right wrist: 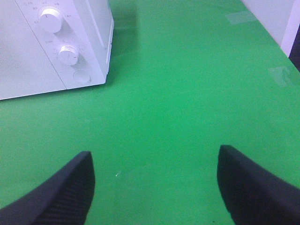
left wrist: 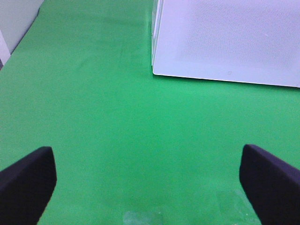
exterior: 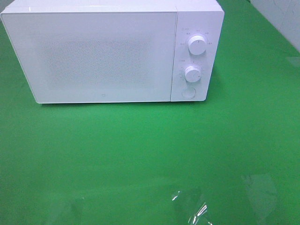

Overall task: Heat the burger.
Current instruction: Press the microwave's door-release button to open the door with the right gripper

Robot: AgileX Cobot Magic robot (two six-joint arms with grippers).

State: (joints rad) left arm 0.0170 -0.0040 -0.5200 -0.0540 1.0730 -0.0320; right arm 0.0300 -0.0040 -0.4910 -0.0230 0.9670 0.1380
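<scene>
Both the left gripper [left wrist: 146,161] and the right gripper [right wrist: 155,159] gape empty near the closed white microwave [exterior: 93,56]; the burger shows in no view, so the right should likely press the round button [exterior: 189,92] squarely.

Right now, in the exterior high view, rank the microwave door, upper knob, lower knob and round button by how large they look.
1. microwave door, by far the largest.
2. upper knob and lower knob: too alike to rank against each other.
3. round button, slightly smaller than either knob.
</scene>
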